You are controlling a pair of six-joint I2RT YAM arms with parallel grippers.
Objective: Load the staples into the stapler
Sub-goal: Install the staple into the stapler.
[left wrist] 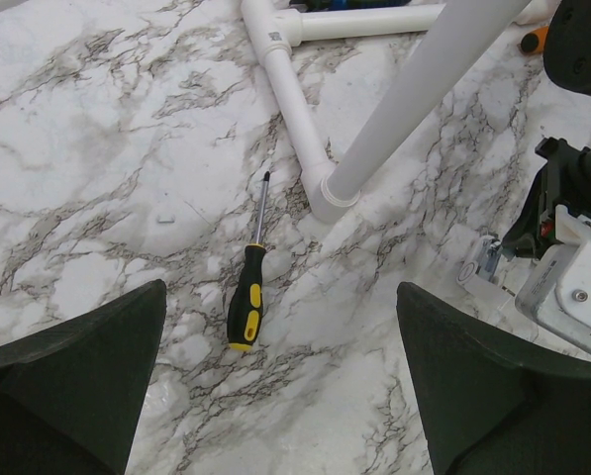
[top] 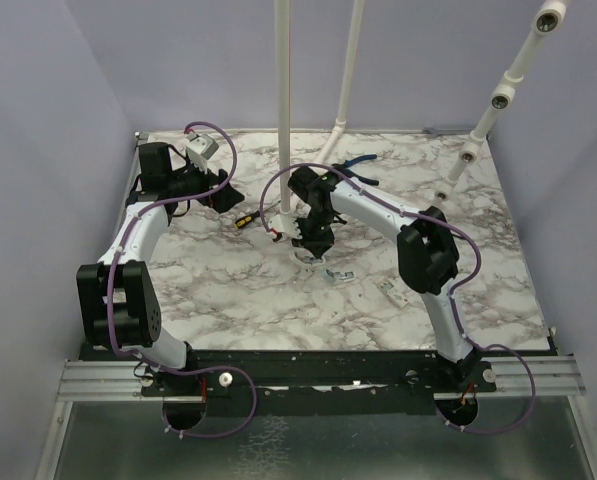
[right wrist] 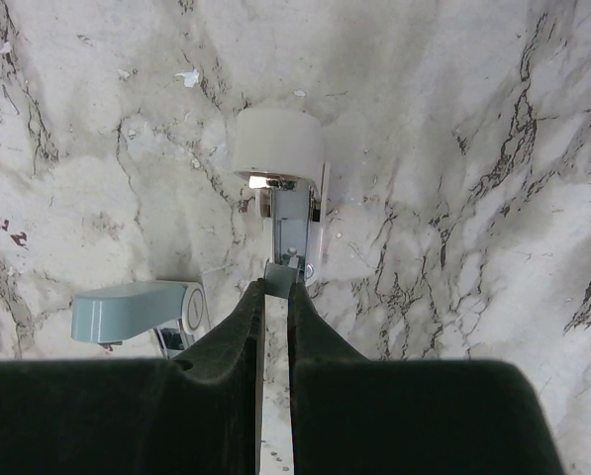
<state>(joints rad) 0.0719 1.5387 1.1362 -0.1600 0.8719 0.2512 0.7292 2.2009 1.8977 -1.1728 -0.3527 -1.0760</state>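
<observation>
A bench (top: 228, 290) with a white and grey marble pattern carries everything. A frame of white pipes (top: 283, 100) stands on its far half. The left arm (top: 138, 240) is bent near the far left corner, and the right arm (top: 398, 215) reaches to the middle of the bench.

The left claw (left wrist: 280, 292) hangs above the bench with its two fingers (left wrist: 87, 376) wide apart and nothing between them. Below it lies a screwdriver (left wrist: 247, 302) with a yellow and black handle; its tip points toward the foot of the pipe frame.

The right claw (right wrist: 278, 282) is down at the bench, and its fingers (right wrist: 236, 327) are almost together. They pinch a short silvery strip of staples. The stapler lies on the bench in the middle, directly in front of and under this claw. A pale block (right wrist: 275, 143) is at the far end of its metal channel, and a pale blue-green part (right wrist: 127, 312) rests just left of the fingers. How these parts join, I cannot tell.

A very small white scrap (left wrist: 166, 217) lies on the marble to the left of the screwdriver, apart from it.
</observation>
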